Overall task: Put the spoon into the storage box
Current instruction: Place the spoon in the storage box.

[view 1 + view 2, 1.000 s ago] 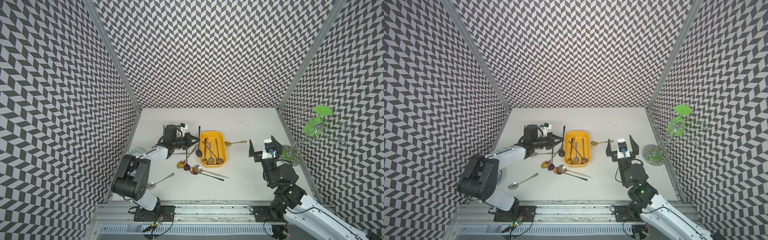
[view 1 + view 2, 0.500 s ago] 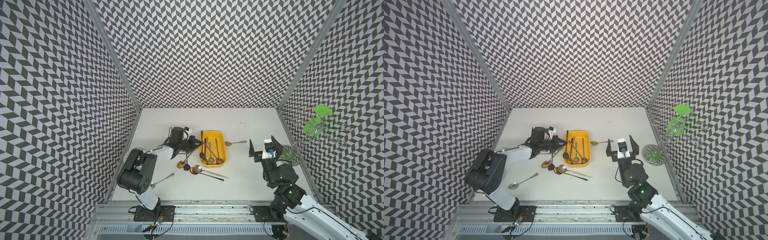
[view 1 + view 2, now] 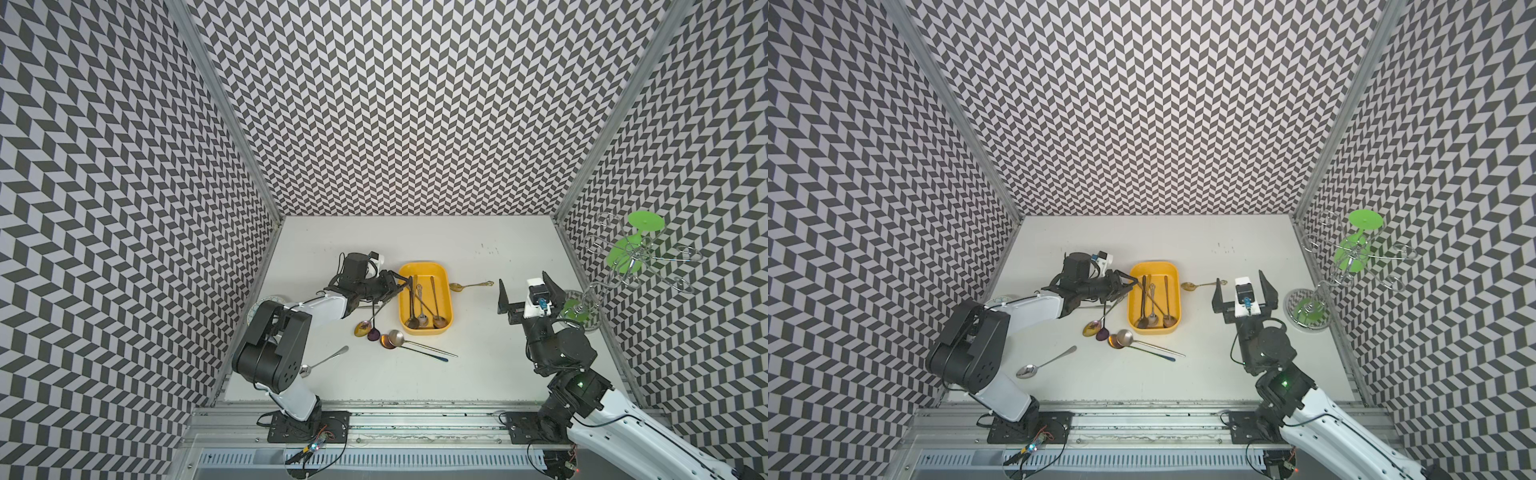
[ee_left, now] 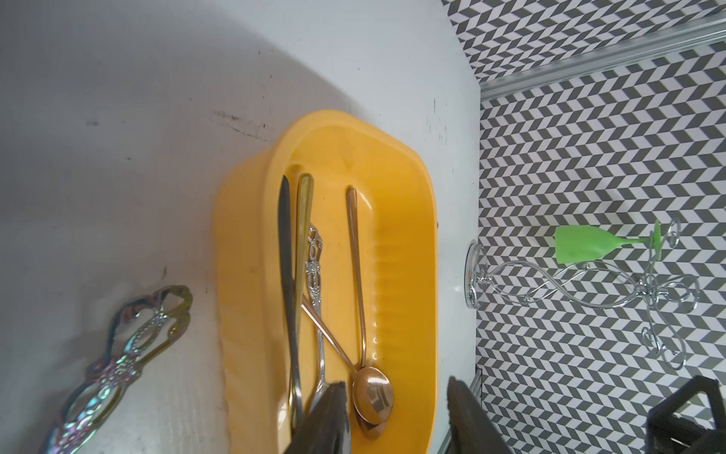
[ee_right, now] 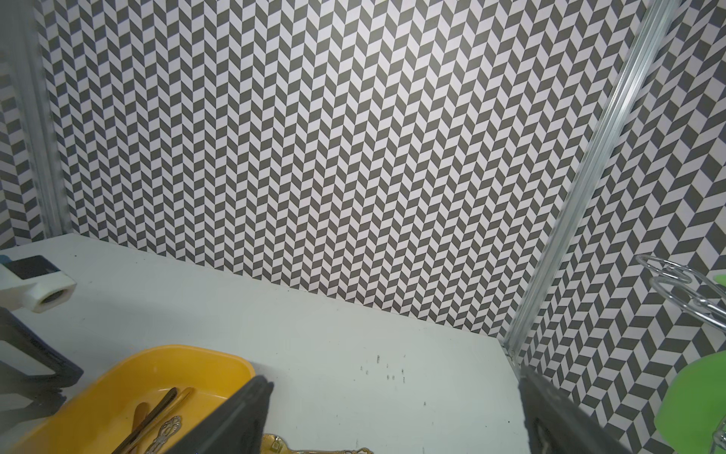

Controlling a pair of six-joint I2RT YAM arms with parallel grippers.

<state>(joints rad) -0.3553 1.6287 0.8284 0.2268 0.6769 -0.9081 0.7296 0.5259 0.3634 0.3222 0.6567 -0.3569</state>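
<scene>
The yellow storage box (image 3: 424, 267) sits mid-table and holds several spoons. A dark spoon (image 3: 411, 301) lies along its left side, also seen in the left wrist view as the dark spoon (image 4: 286, 251) inside the storage box (image 4: 408, 251). My left gripper (image 3: 402, 286) hovers over the box's left rim. In the wrist view the left gripper (image 4: 396, 426) is open, nothing between its fingers; one finger hides the spoon's bowl. My right gripper (image 3: 524, 280) stands open to the right of the box, empty, with a gold spoon (image 3: 469, 285) lying before it.
Loose spoons lie left of and in front of the box: an iridescent one (image 4: 125, 353), a pair with coloured bowls (image 3: 368, 328), two long-handled ones (image 3: 415, 347), a silver one (image 3: 326, 360). A patterned plate (image 3: 257, 307) lies under the left arm. A wire stand with a green glass (image 3: 623, 257) is at right.
My left gripper carried the dark spoon rightward over the box and opened; the spoon now lies in the box. The right arm has not moved.
</scene>
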